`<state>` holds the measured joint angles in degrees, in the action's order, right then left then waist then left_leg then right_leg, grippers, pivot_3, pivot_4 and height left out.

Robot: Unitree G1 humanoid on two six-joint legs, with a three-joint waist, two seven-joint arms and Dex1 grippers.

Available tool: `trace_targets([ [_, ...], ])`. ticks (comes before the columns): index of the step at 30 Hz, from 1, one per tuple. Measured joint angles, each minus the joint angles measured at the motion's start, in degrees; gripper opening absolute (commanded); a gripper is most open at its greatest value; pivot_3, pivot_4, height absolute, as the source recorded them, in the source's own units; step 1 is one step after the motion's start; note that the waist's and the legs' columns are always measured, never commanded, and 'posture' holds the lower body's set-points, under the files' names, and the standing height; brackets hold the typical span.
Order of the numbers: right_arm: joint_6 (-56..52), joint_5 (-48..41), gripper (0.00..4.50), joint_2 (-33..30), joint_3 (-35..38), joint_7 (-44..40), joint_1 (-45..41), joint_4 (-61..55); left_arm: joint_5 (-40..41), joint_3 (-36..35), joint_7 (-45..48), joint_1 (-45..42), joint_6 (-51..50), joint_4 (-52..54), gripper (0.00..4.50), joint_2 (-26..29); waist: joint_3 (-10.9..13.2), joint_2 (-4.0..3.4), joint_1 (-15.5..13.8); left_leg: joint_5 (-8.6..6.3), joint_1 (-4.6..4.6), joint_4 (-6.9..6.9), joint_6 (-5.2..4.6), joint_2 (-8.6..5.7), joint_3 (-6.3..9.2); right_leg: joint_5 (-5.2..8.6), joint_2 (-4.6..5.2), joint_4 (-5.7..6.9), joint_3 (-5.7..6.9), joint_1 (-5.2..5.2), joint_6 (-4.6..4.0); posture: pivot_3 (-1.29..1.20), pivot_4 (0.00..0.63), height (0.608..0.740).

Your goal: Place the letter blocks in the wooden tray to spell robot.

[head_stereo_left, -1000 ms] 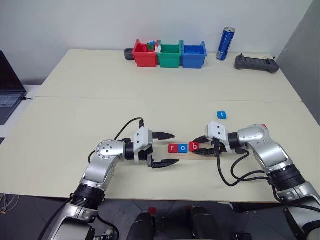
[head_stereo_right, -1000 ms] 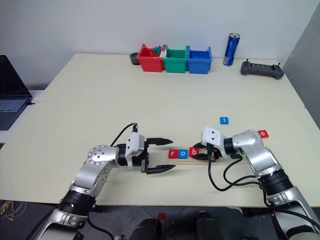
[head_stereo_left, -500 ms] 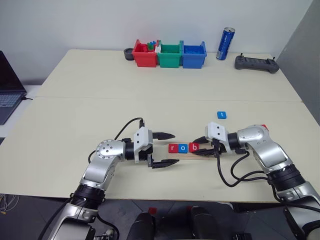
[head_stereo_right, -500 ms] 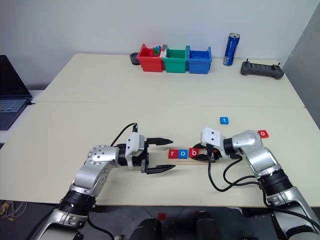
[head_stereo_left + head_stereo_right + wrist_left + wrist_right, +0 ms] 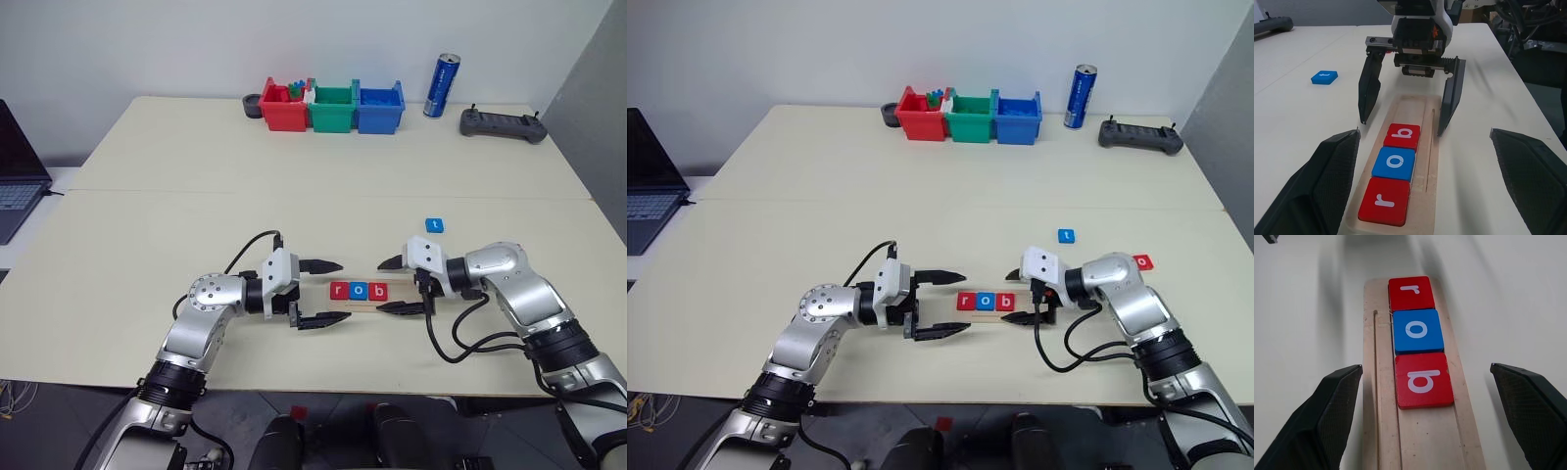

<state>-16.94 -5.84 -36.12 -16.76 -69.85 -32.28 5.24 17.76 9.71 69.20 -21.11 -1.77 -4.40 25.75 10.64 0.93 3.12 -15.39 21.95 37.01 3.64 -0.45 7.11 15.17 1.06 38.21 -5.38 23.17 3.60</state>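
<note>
The long pale wooden tray [image 5: 364, 299] lies on the table between the two grippers, and its groove holds three small flat square letter tiles touching in a row — a red "r" [image 5: 1411, 292], a blue "o" [image 5: 1417, 330] and a red "b" [image 5: 1423, 380]. The rest of the groove, toward the right gripper [image 5: 396, 285], is bare. That gripper stands wide open astride the tray's end, gripping nothing; the left gripper [image 5: 327, 292] is also spread wide and empty at the other end. A blue "t" tile [image 5: 435, 225] and a red "o" tile [image 5: 1142, 261] lie apart on the table. These tiles look light, stiff and smooth — likely to slide, so pinching opposite edges seems best. At the table's far side, the red plastic bin [image 5: 282, 105] holds small coloured pieces.
</note>
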Motion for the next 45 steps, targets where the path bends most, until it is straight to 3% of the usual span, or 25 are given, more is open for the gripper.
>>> trace_targets([
  [9, -3.31, -2.30, 4.46, -3.97, 4.02, 0.20, 2.76, -6.91, -0.02, 0.00, 0.07, -1.27, -0.07, -0.02, 4.50, -0.02, 0.00, 0.00, -0.05, 0.00, 0.01, 0.00, 0.00, 0.00, 0.00, 0.00, 0.00, 0.00, 0.00, 0.00, 0.00, 0.00, 0.150, 0.740],
  [12, -4.22, -3.00, 3.86, -4.70, 4.81, 0.55, 3.89, -8.34, -0.03, -0.01, 0.07, -1.82, 0.03, -0.23, 4.50, -0.11, 0.00, 0.00, 0.00, 0.00, 0.00, 0.00, 0.00, 0.00, 0.00, 0.00, 0.00, 0.00, 0.00, 0.00, 0.00, 0.00, 0.150, 0.740],
  [21, -9.79, -6.85, 0.69, -8.34, 12.19, 4.60, 9.32, -14.30, -0.08, 0.02, 0.02, -2.09, 0.14, -0.58, 4.50, -0.55, 0.00, 0.00, -0.19, 0.00, 0.02, 0.00, 0.00, 0.00, 0.00, 0.00, 0.00, 0.00, 0.00, 0.00, 0.00, 0.00, 0.150, 0.740],
  [24, -12.15, -6.85, 0.69, -8.61, 15.95, 9.30, 13.93, -17.44, -0.08, 0.01, -0.05, -2.07, 0.20, -0.58, 4.50, -0.80, 0.00, 0.00, -0.43, 0.00, 0.04, 0.01, 0.00, -0.02, 0.00, 0.00, 0.00, -0.01, 0.00, -0.01, 0.00, 0.00, 0.150, 0.740],
  [27, -15.03, -6.76, 1.35, -8.49, 19.37, 14.52, 18.06, -19.72, -0.09, 0.02, -0.14, -2.08, 0.23, -0.57, 4.50, -1.01, 0.00, 0.00, -0.46, 0.00, 0.03, 0.01, 0.00, -0.01, -0.01, 0.00, 0.00, 0.00, -0.02, -0.01, 0.00, 0.00, 0.150, 0.740],
  [36, -27.95, -6.20, 4.47, -0.66, 30.47, 34.68, 27.90, -28.23, -0.10, 0.08, 0.22, -3.17, 0.86, -2.03, 4.50, -2.13, -0.01, -0.01, -0.46, 0.00, -0.01, 0.01, 0.00, -0.02, -0.06, 0.01, -0.02, 0.09, -0.10, -0.01, 0.01, 0.00, 0.150, 0.740],
  [45, -31.42, -4.30, 4.47, 2.99, 36.83, 47.18, 28.39, -27.66, -0.16, 0.15, 1.09, -5.33, 1.29, -4.81, 4.50, -3.75, -0.02, -0.03, -0.37, 0.00, -0.10, 0.04, 0.00, -0.04, -0.11, 0.02, -0.03, 0.30, -0.15, -0.01, 0.01, 0.00, 0.150, 0.740],
])
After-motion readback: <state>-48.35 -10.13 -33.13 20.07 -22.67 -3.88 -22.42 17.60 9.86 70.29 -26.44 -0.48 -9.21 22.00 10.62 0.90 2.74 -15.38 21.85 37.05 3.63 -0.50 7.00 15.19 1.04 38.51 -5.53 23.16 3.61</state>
